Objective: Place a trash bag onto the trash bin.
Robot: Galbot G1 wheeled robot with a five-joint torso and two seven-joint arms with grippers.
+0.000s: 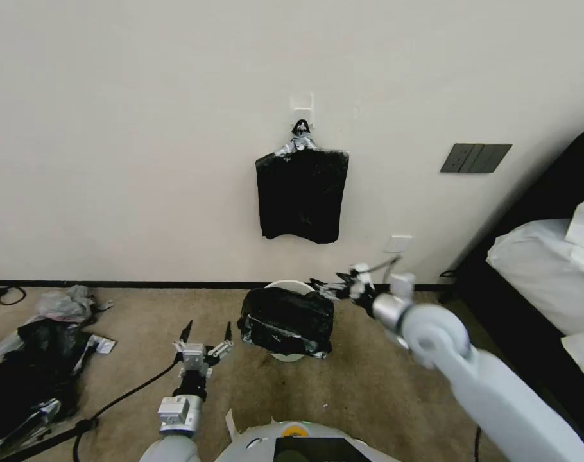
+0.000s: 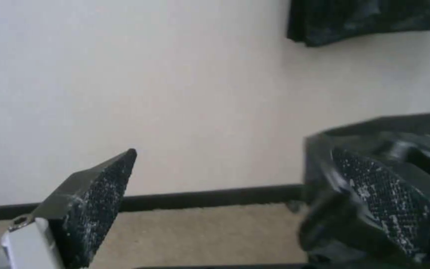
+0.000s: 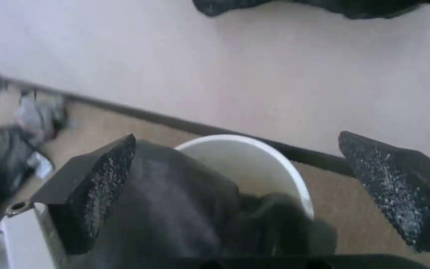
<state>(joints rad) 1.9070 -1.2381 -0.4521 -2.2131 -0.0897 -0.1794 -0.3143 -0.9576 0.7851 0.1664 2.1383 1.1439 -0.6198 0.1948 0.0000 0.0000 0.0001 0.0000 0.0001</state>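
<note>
Right gripper (image 1: 334, 287) hangs at the far right of the trash bin's (image 1: 291, 285) rim, jaws spread wide, holding nothing. Just below and ahead of it the trash bag (image 1: 287, 319) is draped over the bin's near side; the far rim arc (image 3: 255, 149) remains bare. Judged partly done: film on, mouth not yet stretched round. Left gripper (image 1: 205, 340), open and empty, waits low, the bag close on its right. Wall close behind the bin; open carpet on the near side.

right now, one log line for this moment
bag draped over bin front | right gripper open at rim | left gripper open, apart
</note>
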